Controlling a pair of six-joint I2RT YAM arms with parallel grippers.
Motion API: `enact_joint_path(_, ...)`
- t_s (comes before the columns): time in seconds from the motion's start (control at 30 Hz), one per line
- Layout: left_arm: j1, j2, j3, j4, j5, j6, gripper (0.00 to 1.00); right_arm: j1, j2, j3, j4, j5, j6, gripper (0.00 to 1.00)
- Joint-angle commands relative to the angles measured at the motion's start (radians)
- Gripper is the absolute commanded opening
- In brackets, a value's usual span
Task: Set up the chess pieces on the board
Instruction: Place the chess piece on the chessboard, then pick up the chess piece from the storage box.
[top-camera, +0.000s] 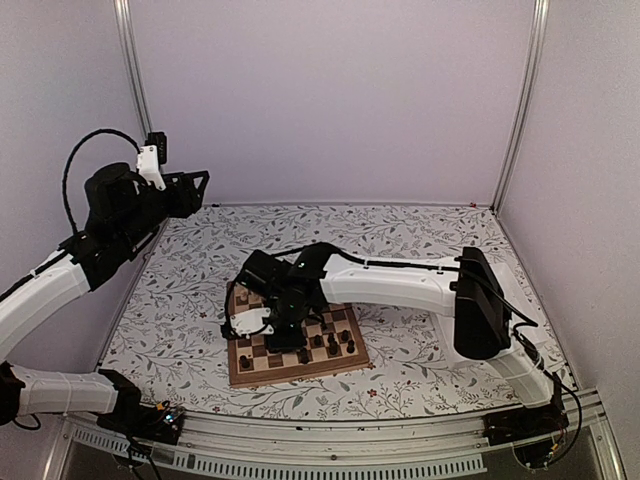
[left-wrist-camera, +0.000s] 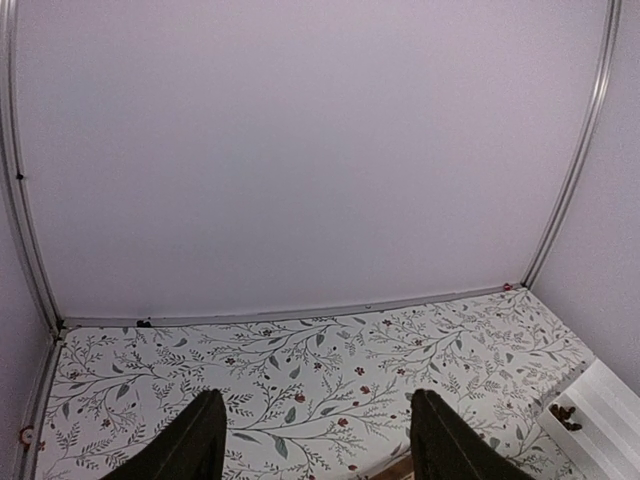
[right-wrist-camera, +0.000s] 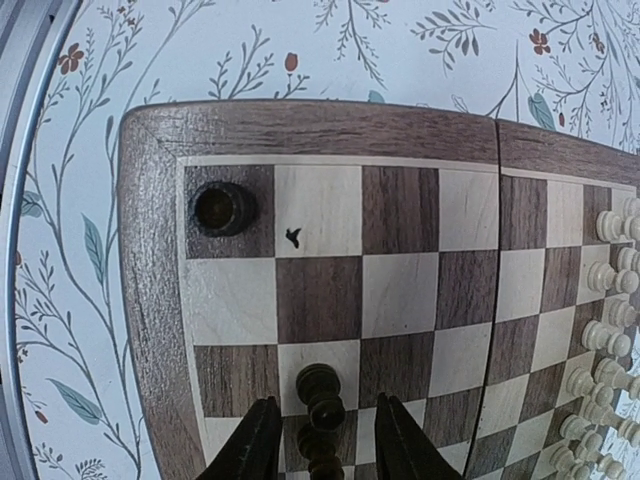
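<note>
Top view: board (top-camera: 300, 368) lies nr the table's (top-camera: 420, 235) near edge, left of centre. Right gripper (top-camera: 268, 330) is low over board's left half; dark chess pieces (top-camera: 333, 345) stand on its right half. Left gripper (top-camera: 195, 185) is raised by table's far-left corner.

Left wrist: fingers (left-wrist-camera: 190, 445) spread wide, nothing btwn. White tray (left-wrist-camera: 605, 405) at table's right edge.

Right wrist: jaws parted, one dark piece (right-wrist-camera: 320, 385) btwn them w/ gaps either side, not pinched. Corner piece (right-wrist-camera: 225, 208) sits on board's corner square. Pale pieces (right-wrist-camera: 600, 330) line the opposite edge.
</note>
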Motion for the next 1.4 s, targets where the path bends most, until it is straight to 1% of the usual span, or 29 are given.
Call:
enact_joint_path(0.0, 0.005, 0.016, 0.017, -0.008, 0.007, 0.009, 0.64, -0.031, -0.178, -0.019, 0.018, 0.000, 0.003, 0.37)
enact_joint_path(0.1, 0.006, 0.030, 0.026, -0.017, 0.049, 0.036, 0.64, -0.108, -0.269, -0.094, 0.018, -0.027, 0.019, 0.36)
enact_joint_path(0.2, 0.006, 0.067, 0.069, -0.053, 0.142, 0.067, 0.59, -0.224, -0.413, -0.274, 0.082, -0.034, 0.039, 0.36)
enact_joint_path(0.23, 0.007, 0.077, 0.078, -0.059, 0.185, 0.076, 0.58, -0.272, -0.455, -0.349, 0.113, -0.032, 0.043, 0.36)
enact_joint_path(0.27, 0.007, 0.087, 0.088, -0.065, 0.216, 0.081, 0.57, -0.325, -0.530, -0.423, 0.147, -0.040, 0.046, 0.36)
enact_joint_path(0.37, 0.002, 0.106, 0.102, -0.067, 0.310, 0.093, 0.56, -0.516, -0.686, -0.634, 0.215, -0.085, 0.062, 0.35)
enact_joint_path(0.47, -0.032, 0.123, 0.129, -0.082, 0.389, 0.130, 0.54, -0.684, -0.797, -0.826, 0.262, -0.108, 0.052, 0.32)
enact_joint_path(0.57, -0.092, 0.141, 0.167, -0.148, 0.396, 0.177, 0.53, -0.800, -0.854, -0.989, 0.291, -0.109, 0.023, 0.29)
enact_joint_path(0.67, -0.141, 0.158, 0.193, -0.175, 0.384, 0.179, 0.53, -0.881, -0.870, -1.070, 0.316, -0.107, 0.002, 0.27)
enact_joint_path(0.77, -0.171, 0.173, 0.191, -0.177, 0.397, 0.154, 0.53, -0.916, -0.852, -1.116, 0.352, -0.075, -0.021, 0.26)
enact_joint_path(0.9, -0.216, 0.189, 0.190, -0.190, 0.375, 0.142, 0.53, -0.919, -0.817, -1.136, 0.382, -0.029, -0.046, 0.26)
enact_joint_path(1.13, -0.266, 0.205, 0.189, -0.196, 0.357, 0.124, 0.53, -0.919, -0.740, -1.111, 0.394, -0.033, -0.055, 0.27)
enact_joint_path(1.37, -0.287, 0.218, 0.187, -0.204, 0.352, 0.114, 0.53, -0.920, -0.683, -1.099, 0.393, -0.053, -0.050, 0.27)
